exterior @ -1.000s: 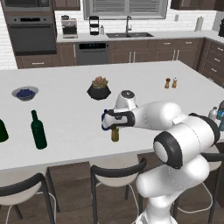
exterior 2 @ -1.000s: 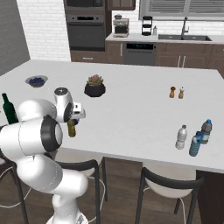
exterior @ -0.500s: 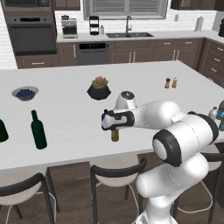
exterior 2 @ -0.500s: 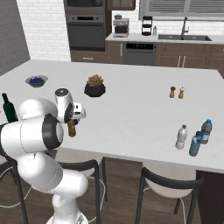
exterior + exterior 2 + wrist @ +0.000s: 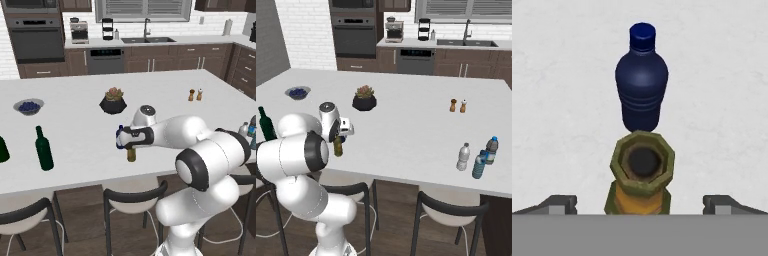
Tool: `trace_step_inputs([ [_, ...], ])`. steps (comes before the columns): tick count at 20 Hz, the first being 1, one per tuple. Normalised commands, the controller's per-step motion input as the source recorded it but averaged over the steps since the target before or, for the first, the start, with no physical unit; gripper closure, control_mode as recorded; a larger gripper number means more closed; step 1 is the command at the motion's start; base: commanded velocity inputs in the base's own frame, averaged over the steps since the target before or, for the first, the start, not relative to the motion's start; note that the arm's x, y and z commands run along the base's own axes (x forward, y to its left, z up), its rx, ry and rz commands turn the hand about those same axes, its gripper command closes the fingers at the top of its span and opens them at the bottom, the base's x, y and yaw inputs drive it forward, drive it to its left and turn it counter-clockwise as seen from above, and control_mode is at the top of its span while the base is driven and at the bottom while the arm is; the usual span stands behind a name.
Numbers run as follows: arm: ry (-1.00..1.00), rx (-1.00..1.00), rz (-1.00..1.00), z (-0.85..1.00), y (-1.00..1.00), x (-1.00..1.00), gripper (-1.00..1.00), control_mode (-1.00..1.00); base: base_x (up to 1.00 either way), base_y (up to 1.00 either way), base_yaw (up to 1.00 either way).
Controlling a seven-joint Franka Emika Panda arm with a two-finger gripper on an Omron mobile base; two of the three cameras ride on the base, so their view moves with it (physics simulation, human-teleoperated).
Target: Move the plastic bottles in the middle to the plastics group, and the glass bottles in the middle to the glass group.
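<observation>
Amber glass bottle stands directly under the wide-spread, empty claw, blue plastic bottle just beyond it (neither sorted yet); glass group well apart.

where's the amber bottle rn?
The amber bottle stands upright on the white island near its front edge, directly beneath the open tool. In the hand view the dark blue bottle stands just beyond it.
</observation>
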Motion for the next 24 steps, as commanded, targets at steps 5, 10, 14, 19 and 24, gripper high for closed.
trace_step_inputs([
  [5,0.00,0.01,0.00,-0.03,0.01,0.07,-1.00,-1.00,0.00,0.00,0.00],
  [10,0.00,0.00,0.00,-0.03,0.00,0.08,-1.00,-1.00,0.00,0.00,0.00],
  [14,0.00,0.00,0.00,0.00,0.00,0.00,-1.00,-1.00,0.00,0.00,0.00],
  [19,-0.02,0.00,0.00,0.00,0.05,0.07,-1.00,-1.00,0.00,0.00,0.00],
  [24,0.00,0.01,0.00,0.00,0.01,0.02,-1.00,-1.00,0.00,0.00,0.00],
])
